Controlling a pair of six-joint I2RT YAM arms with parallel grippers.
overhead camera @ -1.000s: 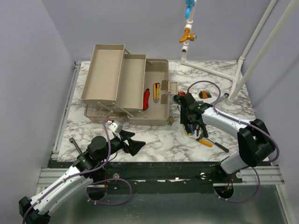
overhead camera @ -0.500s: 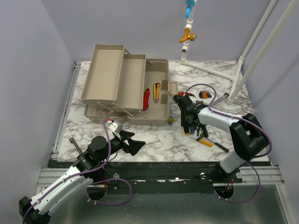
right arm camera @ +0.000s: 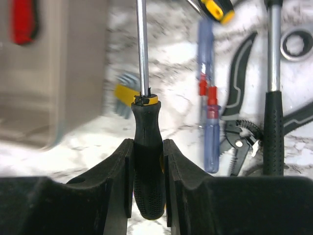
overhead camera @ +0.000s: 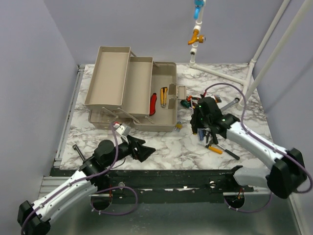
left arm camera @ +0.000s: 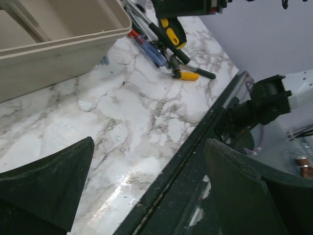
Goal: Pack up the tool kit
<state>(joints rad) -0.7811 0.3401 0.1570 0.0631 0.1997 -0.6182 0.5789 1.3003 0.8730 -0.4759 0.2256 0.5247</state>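
Toolbox (overhead camera: 166, 78) sits open on the far left half of the marble table (overhead camera: 161, 147), its beige trays (overhead camera: 110, 73) swung out to the left. Inside the base lie a red-handled tool (overhead camera: 153, 104) and a yellow-handled one (overhead camera: 164, 95).

Right claw (right arm camera: 148, 161): just off the box's near right corner, fingers pressed on both sides of the black handle of a screwdriver (right arm camera: 145, 127) (yellow collar, bare steel shaft pointing away from the wrist). Whether the tip touches the table cannot be told.

Loose tools lie beside it on the marble: a blue screwdriver (right arm camera: 211, 142), dark pliers (right arm camera: 239, 132), a black-gripped steel bar (right arm camera: 273, 127) and a ring wrench (right arm camera: 297, 44). A yellow bunch of keys (right arm camera: 124, 93) by the box wall is blurred.

Left claw (left arm camera: 146, 191): near the table's front edge, fingers spread wide, holding nothing, well apart from the box.
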